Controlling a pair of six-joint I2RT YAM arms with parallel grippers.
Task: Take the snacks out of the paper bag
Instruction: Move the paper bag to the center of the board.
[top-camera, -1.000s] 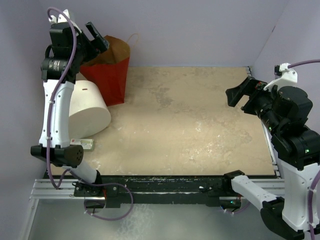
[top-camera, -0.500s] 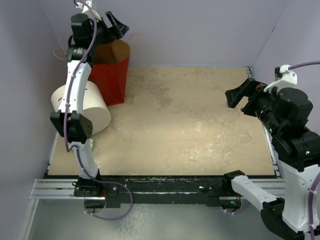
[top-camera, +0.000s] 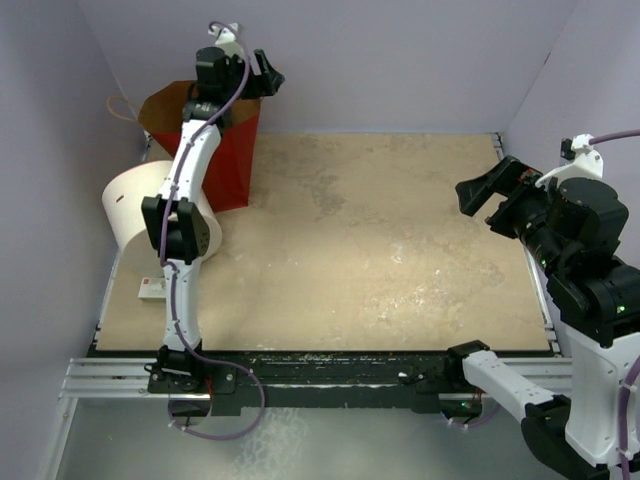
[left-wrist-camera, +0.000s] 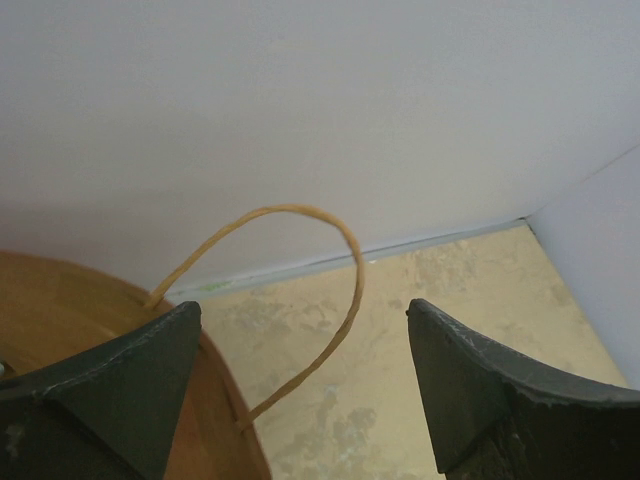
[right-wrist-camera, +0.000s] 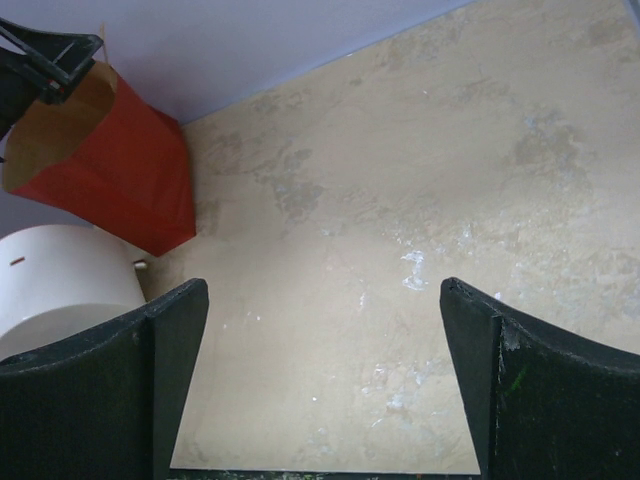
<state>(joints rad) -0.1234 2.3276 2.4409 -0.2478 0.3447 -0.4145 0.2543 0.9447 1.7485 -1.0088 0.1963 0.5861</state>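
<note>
The paper bag (top-camera: 222, 160), red outside and brown inside, stands upright at the far left with its mouth open. My left gripper (top-camera: 264, 76) is open and empty, just above the bag's right rim. In the left wrist view (left-wrist-camera: 303, 306) it frames one string handle (left-wrist-camera: 335, 225) next to the brown rim (left-wrist-camera: 60, 300), touching neither. The snacks are hidden; none shows in any view. My right gripper (top-camera: 490, 193) is open and empty, raised at the right edge. The right wrist view (right-wrist-camera: 322, 286) looks across the table to the bag (right-wrist-camera: 115, 175).
A white cylindrical tub (top-camera: 128, 205) lies on its side just in front of and left of the bag; it also shows in the right wrist view (right-wrist-camera: 60, 285). A small flat white-and-green box (top-camera: 150, 289) lies near the left front. Purple walls close in the back and sides.
</note>
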